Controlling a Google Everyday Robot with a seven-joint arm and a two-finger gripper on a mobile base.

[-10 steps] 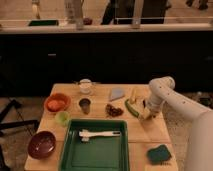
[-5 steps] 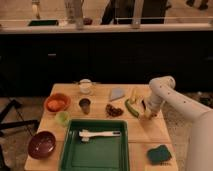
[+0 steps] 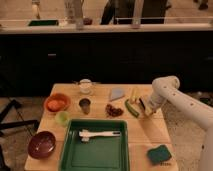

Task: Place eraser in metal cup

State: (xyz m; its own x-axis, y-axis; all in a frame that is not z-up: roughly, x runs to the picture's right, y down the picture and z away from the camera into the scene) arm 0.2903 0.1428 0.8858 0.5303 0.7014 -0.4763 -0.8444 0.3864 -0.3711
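Note:
The metal cup (image 3: 85,105) stands upright left of the table's middle, small, grey and dark inside. My gripper (image 3: 144,107) is low over the table's right side, about half the table's width right of the cup, right beside a green curved vegetable (image 3: 131,108). A small dark patch shows at the gripper's tip. I cannot tell whether it is the eraser, which shows nowhere else on the table.
A white cup (image 3: 86,86), an orange bowl (image 3: 56,103), a pale green cup (image 3: 62,118) and a dark red bowl (image 3: 41,144) stand at the left. A green tray (image 3: 75,160) holds a white brush (image 3: 100,134). A dark red cluster (image 3: 114,110), a grey wedge (image 3: 117,93) and a green sponge (image 3: 159,154) lie about.

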